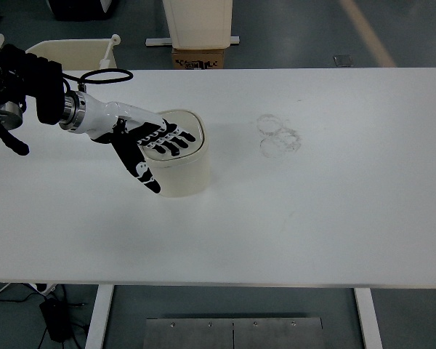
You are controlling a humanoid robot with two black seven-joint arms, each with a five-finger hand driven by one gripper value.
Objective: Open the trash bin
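Head view: the cream trash bin (180, 164) is standing upright on the white worktop (312, 218), left of the faint ring marks (278, 136) on its surface. The left robot hand (149, 143) is reaching in from the left edge and lying flat on the bin's lid (187, 138), its fingers (176, 139) spread open across the top and gripping nothing, its thumb pointing down along the bin's left side.

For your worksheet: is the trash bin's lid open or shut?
Shut: the lid lies flat on the trash bin, the left hand's fingers spread across it.
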